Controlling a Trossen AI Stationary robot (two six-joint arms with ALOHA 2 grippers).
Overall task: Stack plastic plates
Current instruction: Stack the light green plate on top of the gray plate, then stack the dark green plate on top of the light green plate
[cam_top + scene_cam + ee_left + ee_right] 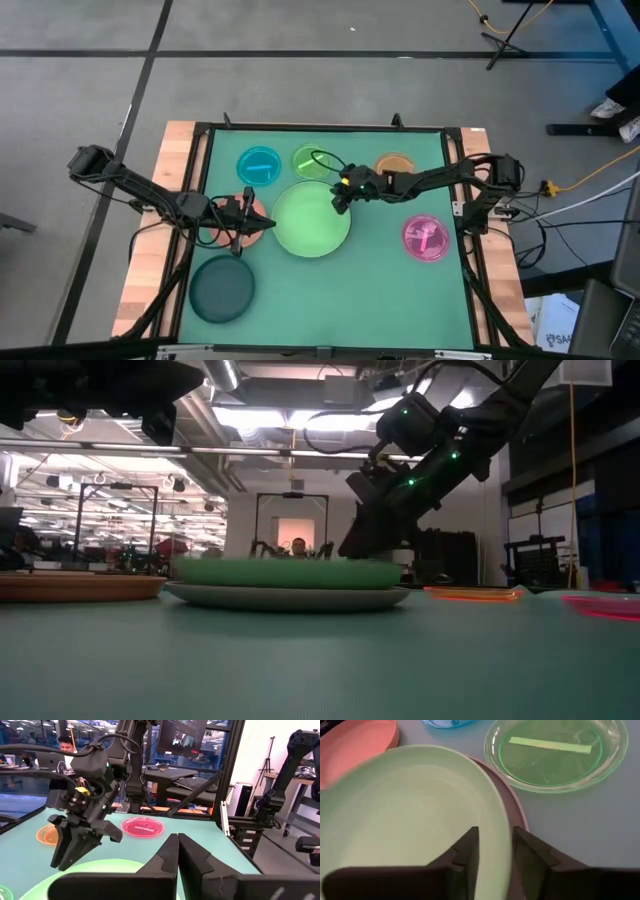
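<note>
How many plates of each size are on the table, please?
Large plates: 2, light green on grey
Medium plates: 2, salmon, dark teal
Small translucent plates: 4, blue, green, orange, pink
Total: 8

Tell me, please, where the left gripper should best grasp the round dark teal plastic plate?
Probably by its raised rim, on the edge nearest the left gripper. The dark teal plate lies flat and alone on the green table, so only its thin rim offers a hold; a pinch from above, one finger inside, seems most workable.
</note>
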